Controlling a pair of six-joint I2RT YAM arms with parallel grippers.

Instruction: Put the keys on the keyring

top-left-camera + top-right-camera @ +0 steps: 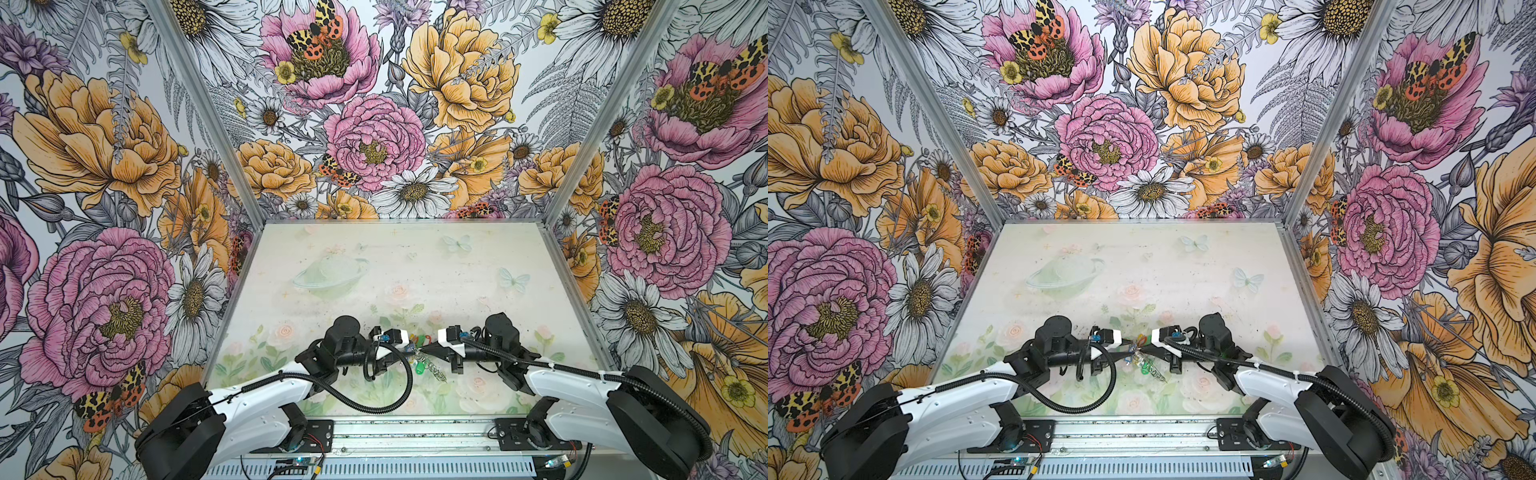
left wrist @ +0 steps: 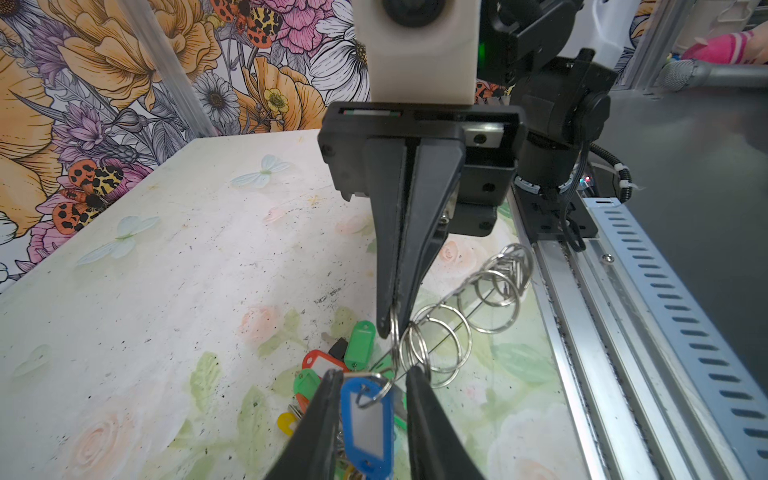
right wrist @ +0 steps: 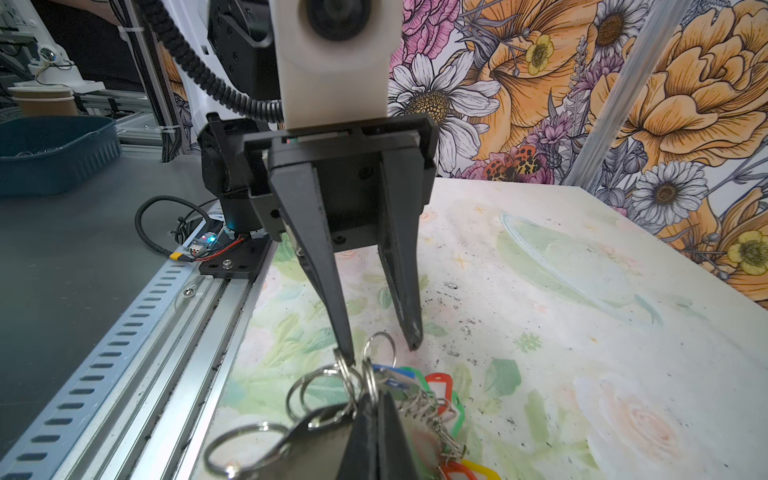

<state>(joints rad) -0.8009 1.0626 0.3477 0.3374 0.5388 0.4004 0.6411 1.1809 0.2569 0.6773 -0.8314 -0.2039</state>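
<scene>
The left gripper (image 1: 409, 350) reaches in from the left over the near half of the tabletop (image 1: 415, 270). Its jaws are released and stand apart. In the left wrist view a blue key (image 2: 368, 432) sits in the gap between the fingers (image 2: 320, 428). Its long axis runs along them, and its ring end points out toward the opposite gripper. A sliver of space shows beside one finger; whether the other finger touches the tag cannot be told.

Just past the fingertips the other keys (image 2: 318, 361) are bunched together: green, red and yellow tags pointing different ways. Whether they lie on the tabletop or hang cannot be told.

To their right the keyring (image 2: 461, 320) is seen nearly edge-on, as a row of silver rings (image 2: 492, 331) strung along a thin line. In a top view the keyring (image 1: 434, 368) has its long axis slanting from where the two grippers meet toward the near edge and slightly rightward.

The right gripper (image 1: 424, 353) comes in from the right. Its jaws are clenched on one silver ring at the end of the keyring nearest the keys. The right wrist view shows the two fingers (image 3: 361, 440) pressed together there.
</scene>
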